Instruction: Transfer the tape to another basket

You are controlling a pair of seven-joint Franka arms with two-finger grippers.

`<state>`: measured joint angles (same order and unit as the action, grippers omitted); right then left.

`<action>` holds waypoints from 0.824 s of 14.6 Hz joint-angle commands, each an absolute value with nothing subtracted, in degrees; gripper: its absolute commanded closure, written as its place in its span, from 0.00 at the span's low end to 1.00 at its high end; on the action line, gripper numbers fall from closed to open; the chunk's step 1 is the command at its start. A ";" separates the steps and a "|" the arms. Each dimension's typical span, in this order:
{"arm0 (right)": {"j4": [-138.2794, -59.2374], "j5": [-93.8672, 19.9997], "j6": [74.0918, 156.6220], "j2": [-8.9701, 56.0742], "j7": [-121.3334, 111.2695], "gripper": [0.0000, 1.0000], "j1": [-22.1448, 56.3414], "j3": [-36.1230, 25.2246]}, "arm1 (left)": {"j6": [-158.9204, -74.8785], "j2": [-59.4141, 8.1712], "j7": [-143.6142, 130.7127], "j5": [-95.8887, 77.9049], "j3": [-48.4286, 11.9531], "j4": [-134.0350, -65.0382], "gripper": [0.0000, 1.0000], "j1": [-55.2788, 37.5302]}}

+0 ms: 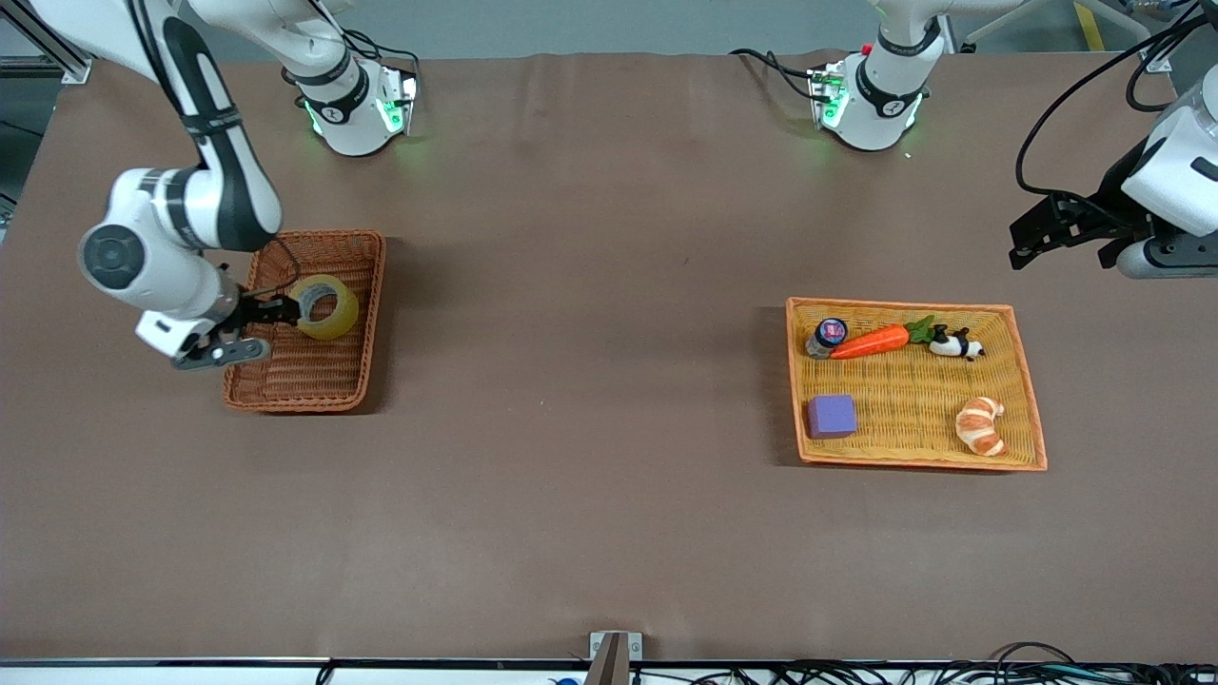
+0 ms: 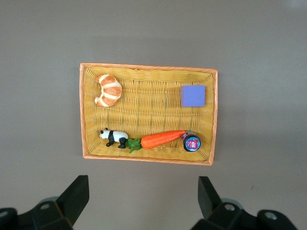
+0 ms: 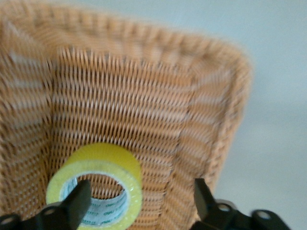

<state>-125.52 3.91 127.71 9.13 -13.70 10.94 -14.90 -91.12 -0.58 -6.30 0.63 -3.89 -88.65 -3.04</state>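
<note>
The tape [image 1: 324, 306], a yellowish ring, stands tilted inside the dark wicker basket [image 1: 285, 385] at the right arm's end of the table. My right gripper [image 1: 285, 310] is moving above that basket with its jaws wide open. In the right wrist view one finger [image 3: 79, 201] overlaps the hole of the tape [image 3: 110, 160] from above and the other finger [image 3: 201, 199] is well clear of it, near the basket wall [image 3: 120, 86]. My left gripper [image 1: 1028, 243] waits open and empty above bare table beside the orange tray, and shows in the left wrist view [image 2: 144, 196].
The flat orange-yellow tray [image 1: 899, 304] lies toward the left arm's end, also in the left wrist view [image 2: 148, 67]. It holds a purple cube [image 1: 832, 416], a carrot [image 1: 871, 341], a toy panda [image 1: 954, 343], a croissant [image 1: 981, 425] and a small jar [image 1: 828, 335].
</note>
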 commanded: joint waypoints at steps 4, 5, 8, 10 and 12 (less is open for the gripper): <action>-111.90 4.49 120.86 7.91 -14.42 0.00 5.47 -11.53 | -90.09 -0.97 -6.42 0.26 -4.13 -88.24 0.00 -3.25; -109.54 4.22 119.28 7.65 -14.33 0.00 3.45 -9.95 | -90.09 -0.88 -5.98 0.26 -4.13 -88.24 0.00 -3.08; -98.48 4.04 105.44 6.42 -13.80 0.00 -0.17 -6.08 | -89.47 -0.88 -6.06 0.26 -4.13 -88.16 0.00 -3.16; -91.79 3.87 96.98 6.15 -9.95 0.00 -0.26 -5.63 | -89.47 -0.79 -5.98 0.26 -4.13 -88.15 0.00 -3.08; -88.43 3.52 91.87 4.67 -6.17 0.00 -0.26 -5.54 | -89.47 -0.88 -5.98 0.35 -4.13 -88.15 0.00 -3.08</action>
